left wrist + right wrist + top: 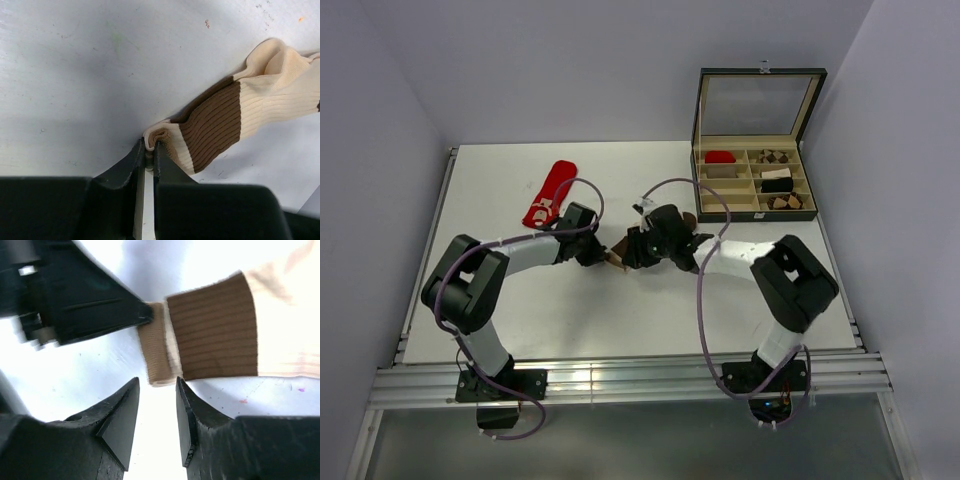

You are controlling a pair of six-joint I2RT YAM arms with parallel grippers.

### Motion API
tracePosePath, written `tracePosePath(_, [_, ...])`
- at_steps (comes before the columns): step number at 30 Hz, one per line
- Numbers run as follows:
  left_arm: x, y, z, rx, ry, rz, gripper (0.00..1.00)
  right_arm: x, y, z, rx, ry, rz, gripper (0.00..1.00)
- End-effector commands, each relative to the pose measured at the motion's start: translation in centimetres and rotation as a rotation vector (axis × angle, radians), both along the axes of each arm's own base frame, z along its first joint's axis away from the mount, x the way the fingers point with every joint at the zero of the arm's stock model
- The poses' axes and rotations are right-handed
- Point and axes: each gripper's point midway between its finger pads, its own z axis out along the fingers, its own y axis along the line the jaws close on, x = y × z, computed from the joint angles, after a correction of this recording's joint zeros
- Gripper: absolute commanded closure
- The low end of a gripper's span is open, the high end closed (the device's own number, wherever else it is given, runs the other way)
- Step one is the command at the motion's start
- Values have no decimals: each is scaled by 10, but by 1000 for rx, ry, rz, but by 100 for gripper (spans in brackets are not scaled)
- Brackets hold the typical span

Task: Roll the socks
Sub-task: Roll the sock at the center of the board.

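The cream sock (270,95) with a brown band lies on the white table mid-way between the arms; in the top view its brown parts show either side of the right gripper. My left gripper (148,145) is shut on the folded cuff edge of this sock. In the right wrist view the sock (215,335) lies just ahead of my right gripper (157,382), which is open, its tips either side of the folded cuff, not gripping. The left gripper's fingertips (135,315) show there pinching the cuff. The red sock (549,195) lies flat at the back left.
An open compartment box (753,178) stands at the back right, holding a red roll, brown-patterned rolls and a black-and-white roll. Its lid stands upright behind it. Cables loop over both arms.
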Motion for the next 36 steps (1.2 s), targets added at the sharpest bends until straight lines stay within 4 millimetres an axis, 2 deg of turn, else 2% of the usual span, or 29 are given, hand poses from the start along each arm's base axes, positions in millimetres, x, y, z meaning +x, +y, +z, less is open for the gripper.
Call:
tracePosePath(1, [-3, 6, -9, 68, 24, -34, 96, 13, -13, 20, -195, -306, -6, 57])
tracePosePath(2, [-3, 5, -8, 68, 24, -39, 96, 4, -3, 23, -212, -348, 27, 57])
tracePosePath(4, [-3, 4, -7, 67, 19, -45, 96, 2, 2, 28, -258, -437, 41, 55])
tracePosePath(5, [-3, 4, -7, 71, 19, -49, 96, -6, 12, 28, -261, -459, 71, 55])
tracePosePath(9, [-3, 2, -5, 69, 16, -58, 97, -7, 27, 27, -314, -528, 108, 54])
tracePosePath(12, [-3, 2, -4, 70, 14, -61, 97, -6, 33, 18, -354, -544, 114, 54])
tracePosePath(19, [-2, 2, -4, 71, 13, -66, 97, -4, 33, -6, -445, -572, 141, 54])
tracePosePath(30, [-2, 1, -3, 77, 10, -73, 97, -8, 29, -25, -492, -550, 155, 58])
tracePosePath(33, [-2, 1, -4, 80, 11, -75, 97, -11, 28, -9, -468, -560, 152, 57])
tracePosePath(34, [-2, 1, -5, 81, 13, -78, 97, -12, 29, 6, -439, -579, 149, 56])
tracePosePath(36, [-2, 1, -6, 80, 16, -76, 98, -13, 30, 24, -412, -601, 151, 53])
